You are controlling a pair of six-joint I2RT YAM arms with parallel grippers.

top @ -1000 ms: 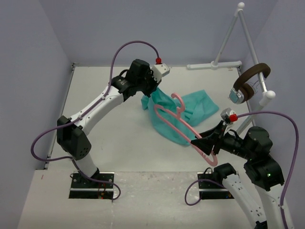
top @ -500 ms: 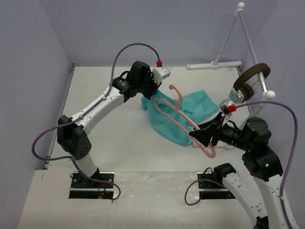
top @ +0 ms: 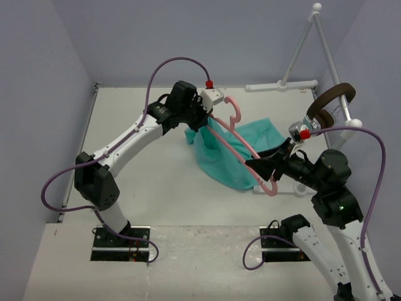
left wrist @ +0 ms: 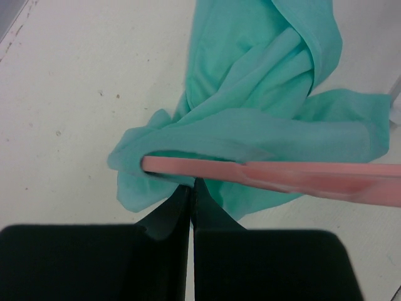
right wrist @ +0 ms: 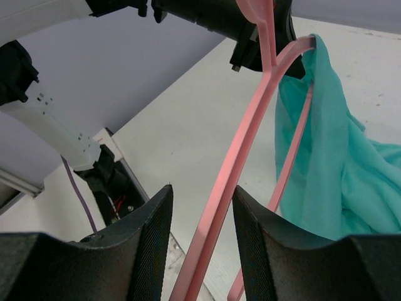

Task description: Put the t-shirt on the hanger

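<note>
- The left tool [top: 202, 119], in the upper middle of the top view, has its fingers [left wrist: 169, 213] pressed together on a fold of the t-shirt [top: 229, 160].
- From that pinch the teal cloth is lifted, and it hangs down and spreads toward the lower right onto the counter [top: 144, 163].
- The rest of the shirt lies bunched and twisted on the counter at the centre of the frame.
- The right tool [top: 260, 168], right of centre, is clamped on the lower corner of the hanger [top: 246, 149] and holds it off the counter.
- In the right wrist view one pink bar passes between the two black fingers [right wrist: 147, 244], and a second bar shows to the right of it.
- The hanger slants from that grip up toward the upper left, with its hook near the left tool.
- One end of it lies against the raised cloth just beside the closed fingertips.
- A white rack [top: 301, 50] stands in the upper right corner.
- Brown headphones [top: 329, 100] hang on the rack.
</note>
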